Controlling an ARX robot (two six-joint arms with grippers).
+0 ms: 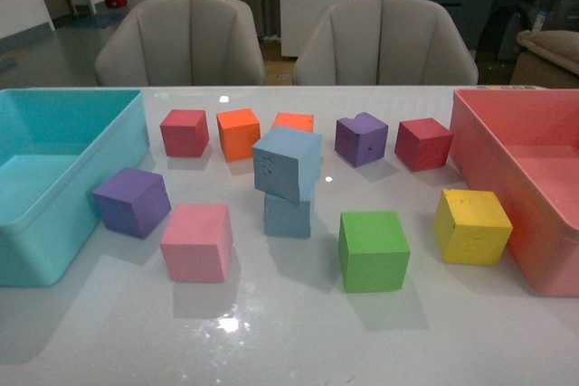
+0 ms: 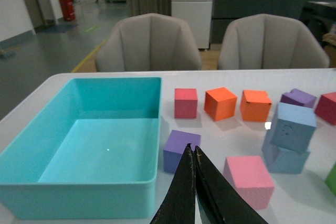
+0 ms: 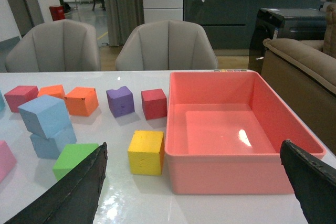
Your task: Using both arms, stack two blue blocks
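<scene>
Two pale grey-blue foam cubes sit stacked mid-table: the upper blue block (image 1: pixel 288 163) is twisted and tilted on the lower blue block (image 1: pixel 288 215), overhanging it, faces slightly pitted. Around them on the glossy white table (image 1: pixel 289 341) are matte foam cubes: a pink cube (image 1: pixel 197 241) and a purple cube (image 1: pixel 132 201) to the left, a green cube (image 1: pixel 374 249) and a yellow cube (image 1: pixel 472 225) to the right. The turquoise plastic bin (image 1: pixel 54 187) and salmon-pink plastic bin (image 1: pixel 529 187) are both cut off at the edges. Neither arm shows from the front. The left gripper (image 2: pixel 195 156) has its black fingers pressed together on nothing, and the right gripper (image 3: pixel 194 182) is spread wide, fingertips in frame
</scene>
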